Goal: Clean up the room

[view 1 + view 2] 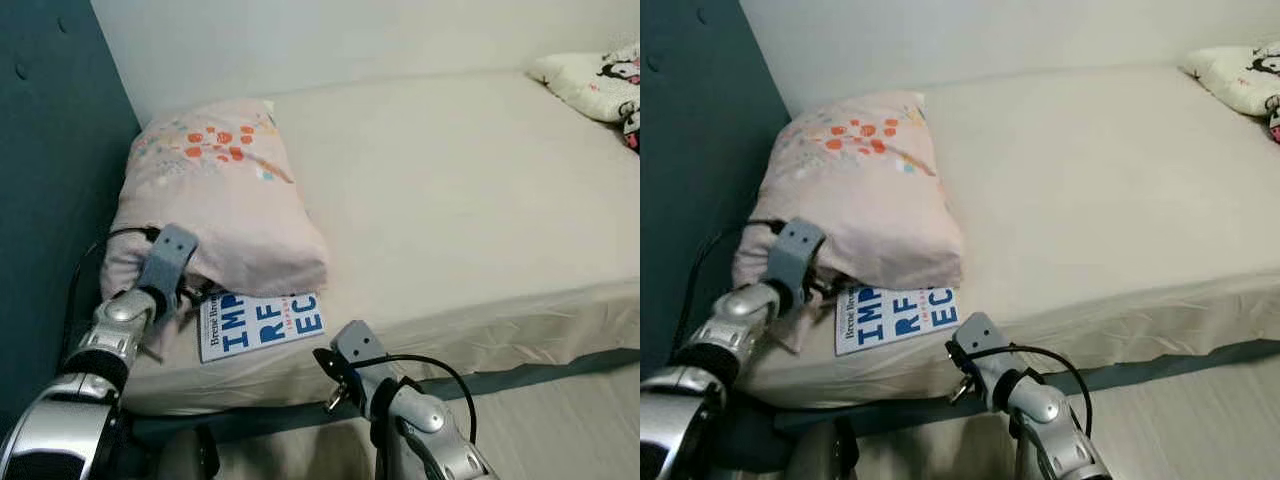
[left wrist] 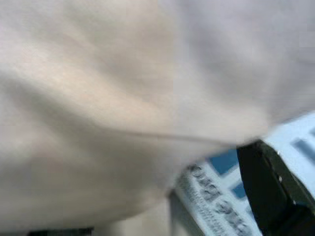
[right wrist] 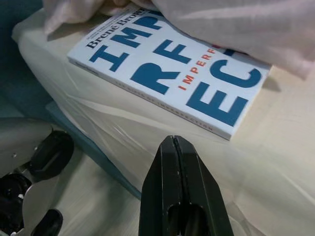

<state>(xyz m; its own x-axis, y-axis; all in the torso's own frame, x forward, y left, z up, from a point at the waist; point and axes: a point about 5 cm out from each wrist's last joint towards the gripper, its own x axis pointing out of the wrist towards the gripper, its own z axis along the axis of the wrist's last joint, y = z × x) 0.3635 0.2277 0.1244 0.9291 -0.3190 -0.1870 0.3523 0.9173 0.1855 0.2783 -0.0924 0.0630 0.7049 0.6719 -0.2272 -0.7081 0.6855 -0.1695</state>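
Note:
A pink floral pillow (image 1: 215, 200) lies at the head of the bed, near the left corner. A white book (image 1: 265, 322) with big blue letters sticks out from under the pillow's near edge, close to the mattress front. My left gripper (image 1: 192, 292) is pushed in at the pillow's near left corner, beside the book, with its tip hidden by the fabric. In the left wrist view the pillow cloth (image 2: 123, 98) is very close, with the book (image 2: 216, 196) below it. My right gripper (image 3: 173, 145) is shut and empty. It hovers at the bed's front edge, just short of the book (image 3: 172, 73).
The cream mattress (image 1: 450, 200) stretches to the right, with a white patterned cushion (image 1: 595, 85) at the far right corner. A teal padded headboard (image 1: 50, 150) stands on the left. A teal bed base (image 1: 540, 365) and pale floor (image 1: 560, 430) run below the mattress.

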